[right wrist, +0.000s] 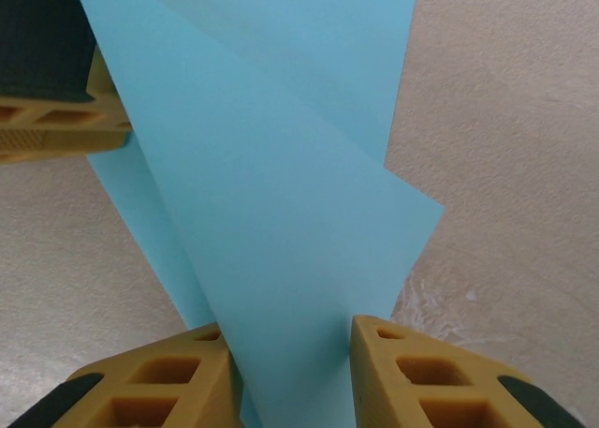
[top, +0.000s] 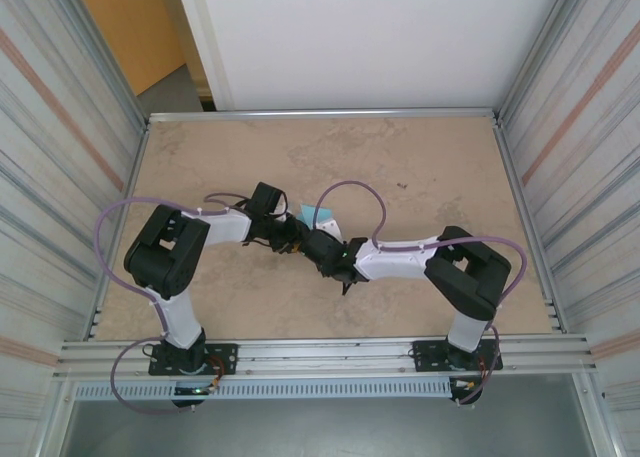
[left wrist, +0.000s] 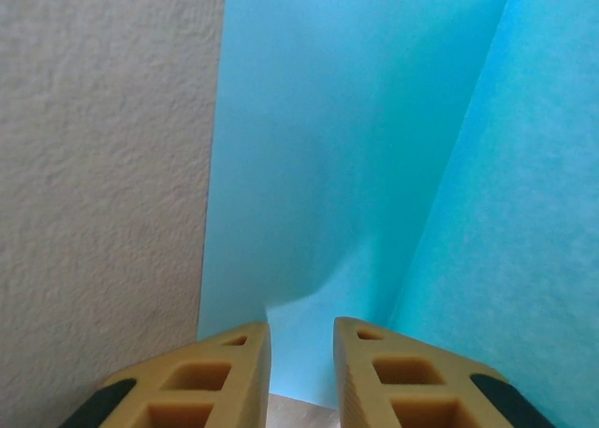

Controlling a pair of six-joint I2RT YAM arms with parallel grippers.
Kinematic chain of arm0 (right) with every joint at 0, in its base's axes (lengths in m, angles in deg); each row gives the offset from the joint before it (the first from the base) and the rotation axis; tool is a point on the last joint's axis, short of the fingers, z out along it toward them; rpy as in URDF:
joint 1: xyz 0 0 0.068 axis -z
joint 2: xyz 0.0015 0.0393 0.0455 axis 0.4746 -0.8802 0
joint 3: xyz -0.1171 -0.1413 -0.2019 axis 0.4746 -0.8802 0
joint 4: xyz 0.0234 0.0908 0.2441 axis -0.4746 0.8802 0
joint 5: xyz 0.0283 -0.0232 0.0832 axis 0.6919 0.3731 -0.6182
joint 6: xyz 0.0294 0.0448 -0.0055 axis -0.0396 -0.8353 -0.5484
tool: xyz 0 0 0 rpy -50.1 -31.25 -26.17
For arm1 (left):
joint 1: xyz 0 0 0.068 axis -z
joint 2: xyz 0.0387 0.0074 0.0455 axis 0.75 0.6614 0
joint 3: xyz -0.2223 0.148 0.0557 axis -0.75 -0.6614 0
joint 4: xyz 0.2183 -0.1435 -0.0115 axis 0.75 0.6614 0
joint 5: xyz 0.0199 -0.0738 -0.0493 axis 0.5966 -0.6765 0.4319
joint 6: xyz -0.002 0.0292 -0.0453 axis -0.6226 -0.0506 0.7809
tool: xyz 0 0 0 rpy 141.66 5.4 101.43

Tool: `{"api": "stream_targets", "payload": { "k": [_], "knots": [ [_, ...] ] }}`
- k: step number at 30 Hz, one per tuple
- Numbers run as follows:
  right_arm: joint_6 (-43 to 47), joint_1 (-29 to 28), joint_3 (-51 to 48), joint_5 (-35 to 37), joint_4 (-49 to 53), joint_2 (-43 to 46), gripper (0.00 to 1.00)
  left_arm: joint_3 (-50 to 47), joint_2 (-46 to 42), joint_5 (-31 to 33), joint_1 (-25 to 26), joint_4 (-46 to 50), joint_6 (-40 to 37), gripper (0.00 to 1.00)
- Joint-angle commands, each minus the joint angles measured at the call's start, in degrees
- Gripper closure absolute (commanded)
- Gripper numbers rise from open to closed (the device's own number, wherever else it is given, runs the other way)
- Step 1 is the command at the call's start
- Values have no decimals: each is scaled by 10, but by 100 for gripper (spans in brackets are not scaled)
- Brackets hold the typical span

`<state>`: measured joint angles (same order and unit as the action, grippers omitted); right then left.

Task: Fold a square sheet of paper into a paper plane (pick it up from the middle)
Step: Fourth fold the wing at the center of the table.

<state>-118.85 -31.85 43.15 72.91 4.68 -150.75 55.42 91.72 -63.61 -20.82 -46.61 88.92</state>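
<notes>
Paper point(right wrist: 281, 222) between right pincer point(right wrist: 292, 372) fingers, folded

Bare table point(top: 430, 167) all round; both arms crossing mid-table.

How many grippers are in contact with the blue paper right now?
2. The left gripper has the paper at its fingertips near one edge; the right gripper is part open around a folded flap. Both meet mid-table.

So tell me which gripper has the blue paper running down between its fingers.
The right gripper: the folded light-blue paper passes straight down between its tan fingers. At the left gripper, bare table shows in the gap below the paper's edge.
</notes>
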Motion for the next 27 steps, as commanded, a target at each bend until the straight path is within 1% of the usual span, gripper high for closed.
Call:
{"api": "stream_targets", "payload": {
  "k": [1, 16, 23, 27],
  "knots": [
    [-20, -6, 16, 25, 21, -10, 65, 12, 8, -10, 3, 20, -13, 75],
    [-5, -12, 31, 47, 9, -36, 73, 13, 10, -12, 4, 23, -12, 75],
    [5, -12, 30, 37, 3, -39, 78, 13, 7, -12, 4, 24, -11, 75],
    [13, -13, 26, 32, -2, -37, 79, 14, 4, -12, 4, 25, -10, 75]
  ]
}}
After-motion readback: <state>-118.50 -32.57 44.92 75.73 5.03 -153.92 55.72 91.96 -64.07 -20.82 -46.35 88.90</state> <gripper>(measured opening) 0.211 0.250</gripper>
